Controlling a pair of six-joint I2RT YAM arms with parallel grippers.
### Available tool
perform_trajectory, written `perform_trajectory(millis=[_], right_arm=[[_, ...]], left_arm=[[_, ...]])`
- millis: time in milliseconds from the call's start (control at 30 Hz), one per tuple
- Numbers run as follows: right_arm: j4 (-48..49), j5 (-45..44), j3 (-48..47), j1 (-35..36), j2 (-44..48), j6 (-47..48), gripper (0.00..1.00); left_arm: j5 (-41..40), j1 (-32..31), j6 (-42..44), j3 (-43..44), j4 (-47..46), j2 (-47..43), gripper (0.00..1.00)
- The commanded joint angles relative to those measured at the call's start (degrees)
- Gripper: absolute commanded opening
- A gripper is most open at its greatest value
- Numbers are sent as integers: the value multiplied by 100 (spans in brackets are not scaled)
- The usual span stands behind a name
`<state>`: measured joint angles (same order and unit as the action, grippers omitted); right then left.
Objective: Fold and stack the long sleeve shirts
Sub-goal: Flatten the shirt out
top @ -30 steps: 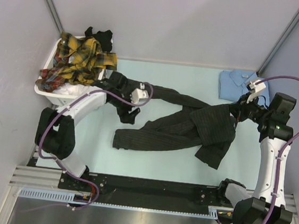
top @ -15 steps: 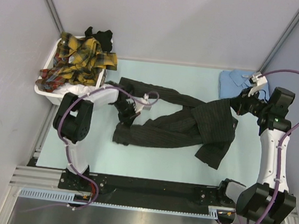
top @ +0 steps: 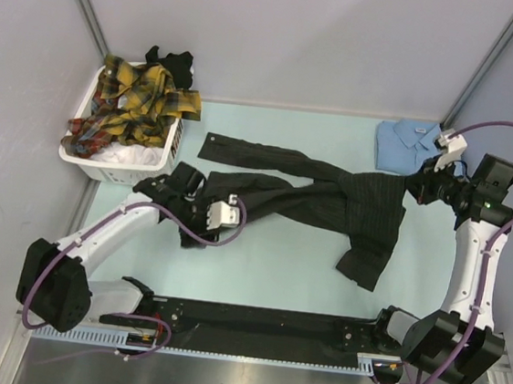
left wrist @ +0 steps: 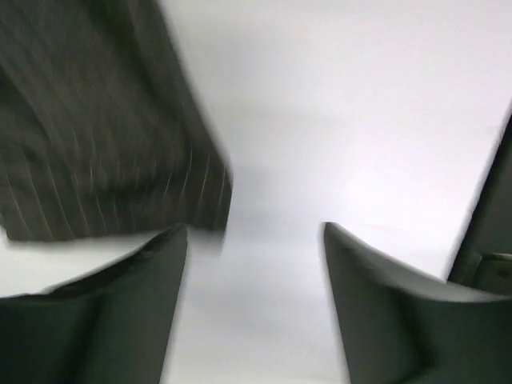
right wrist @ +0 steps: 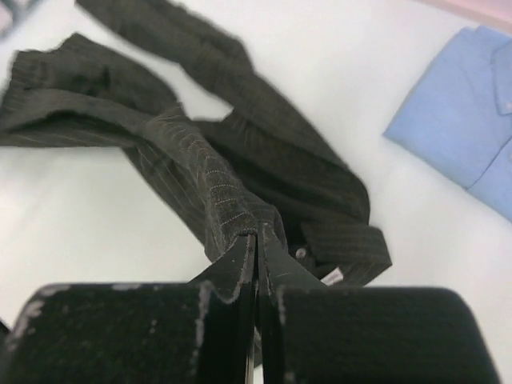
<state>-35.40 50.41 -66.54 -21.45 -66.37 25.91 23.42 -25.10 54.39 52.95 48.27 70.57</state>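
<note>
Left gripper (left wrist: 253,229) hangs wide apart, empty, beside a cloth edge. The pinstriped black shirt (top: 329,200) sprawls rumpled and limp mid-table (top: 276,267); the right gripper (right wrist: 257,240) pinches its edge tight. Spreading stage, I'd say: next, flatten it. Beyond, 1 blue shirt (top: 404,143) lies folded; plaid shirts (top: 137,106) fill the basket (top: 112,166).

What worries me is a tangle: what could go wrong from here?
The right end effector pinches just a thin ridge of the black shirt; it may slip. The left end effector is open and empty, so a one-sided pull might bunch the shirt more, or drag it into the blue shirt.
</note>
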Motion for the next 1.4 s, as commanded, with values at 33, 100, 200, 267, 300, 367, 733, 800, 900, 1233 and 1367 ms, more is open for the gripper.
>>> perform_trajectory(millis=[33,100,200,267,300,367,733,800,900,1233,1367], right_arm=[[-1460,118,123,-8,484,1722,0],[-1742,57,238,1,651,2075,0],[-1787,-75,440,1,783,2164,0],[-1699,-58,519,1,775,2094,0],[-1664,-49,528,18,740,1963,0],[-1472,-67,572,36,739,1795,0],[-444,56,257,159,616,276,0],[-284,153,142,168,608,-164,0],[32,258,-78,238,634,-718,0],[901,197,-456,335,766,-1930,0],[1052,179,-570,352,810,-2125,0]], left_arm=[[293,356,-296,-243,-264,-955,97],[347,357,-969,-110,-676,-1612,99],[50,357,-2400,-459,-2134,-2116,99],[100,348,-2863,-549,-2788,-2232,99],[293,348,-2438,-444,-2701,-2162,99],[383,226,-1996,-329,-2069,-1697,90],[-1743,-1497,-1773,-575,-3841,422,57],[-1832,-1716,-1932,-540,-4367,633,60],[-1902,-2032,-2169,-461,-5000,853,65],[-1797,-2517,-2539,234,-5837,1715,67],[-2165,-2631,-2451,181,-6224,1864,65]])
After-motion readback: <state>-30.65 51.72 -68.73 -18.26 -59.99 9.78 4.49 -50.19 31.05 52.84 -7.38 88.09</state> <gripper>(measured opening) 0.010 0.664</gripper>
